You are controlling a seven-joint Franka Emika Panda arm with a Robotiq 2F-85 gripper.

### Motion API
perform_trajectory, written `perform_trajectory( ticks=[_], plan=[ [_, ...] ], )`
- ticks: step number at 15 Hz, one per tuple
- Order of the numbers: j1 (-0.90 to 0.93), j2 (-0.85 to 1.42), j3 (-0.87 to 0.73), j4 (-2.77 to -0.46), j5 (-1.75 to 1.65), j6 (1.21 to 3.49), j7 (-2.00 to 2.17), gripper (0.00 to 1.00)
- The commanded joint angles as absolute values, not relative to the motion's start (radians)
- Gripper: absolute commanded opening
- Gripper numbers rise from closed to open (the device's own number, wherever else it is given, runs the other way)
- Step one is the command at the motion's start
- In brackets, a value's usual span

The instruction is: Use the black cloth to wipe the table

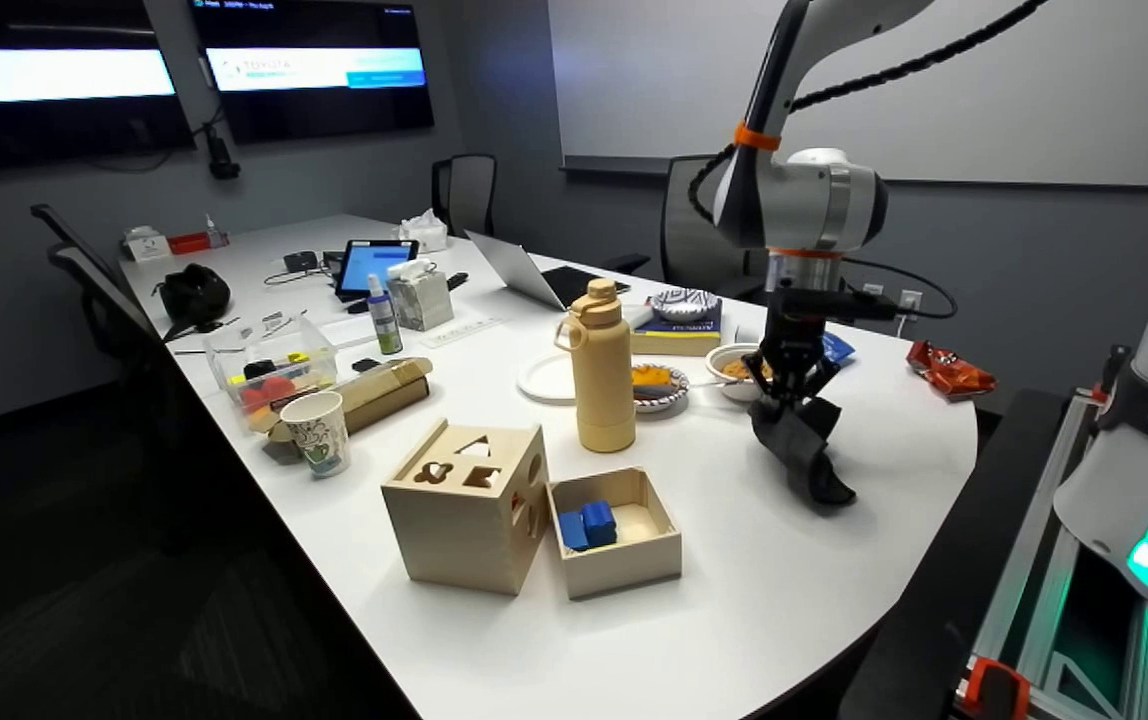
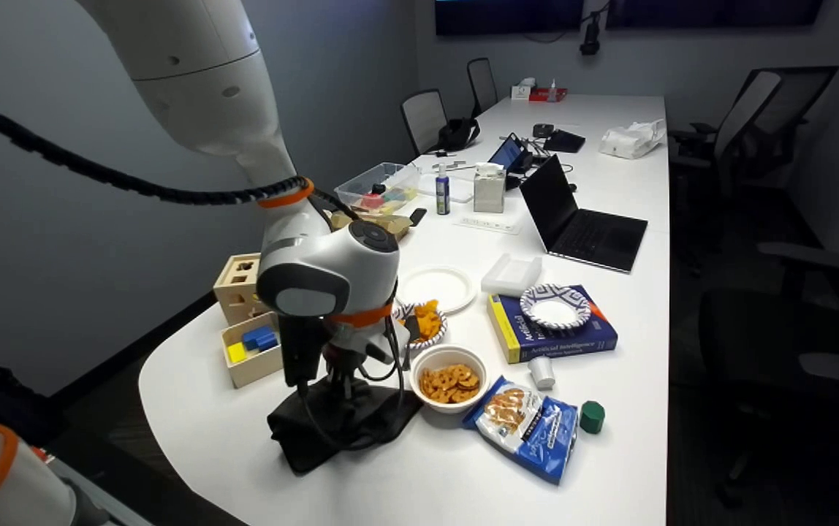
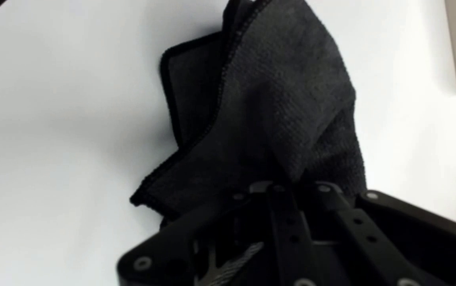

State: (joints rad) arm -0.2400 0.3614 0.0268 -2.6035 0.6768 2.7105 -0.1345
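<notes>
Black cloth (image 3: 275,99) takes up the upper middle of the wrist view, rumpled, a stitched edge running down its left part to a pointed corner left of centre. From the bottom of that view comes the gripper (image 3: 296,184), its fingers close together and pinching a fold of the cloth. In both exterior views the cloth is directly beneath the gripper, at the white conference table (image 1: 764,620); how much of it touches the surface I cannot tell.

In an exterior view, a wooden shape-sorter cube (image 1: 469,530) stands at lower centre, an open wooden tray (image 1: 624,572) just beside it with blue blocks (image 1: 598,524) inside. A tan water bottle (image 1: 604,370) stands upright near the middle of the frame, and a red snack bag (image 1: 952,370) lies at the right.

In an exterior view, a white bowl (image 2: 441,356) of pretzel-like snacks (image 2: 449,385) is just right of the cloth, a blue snack bag (image 2: 529,431) just beside it. An Artificial Intelligence textbook (image 2: 569,349) right of centre bears a patterned paper bowl (image 2: 555,308); above them in the frame stands an open laptop (image 2: 598,237).
</notes>
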Motion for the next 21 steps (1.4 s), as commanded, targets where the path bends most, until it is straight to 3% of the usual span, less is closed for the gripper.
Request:
perform_trajectory(
  ticks=[1, 6, 15, 21],
  plan=[
    [-0.186, 0.346, 0.006, -2.533, 0.569, 2.565, -0.047, 0.02],
    [-0.207, 0.421, 0.021, -2.458, 0.654, 2.458, -0.048, 0.02],
    [-0.249, 0.626, -0.038, -2.38, 0.81, 2.477, 0.017, 0.02],
    [-0.262, 0.644, -0.106, -2.293, 0.858, 2.468, 0.12, 0.02]
  ],
)
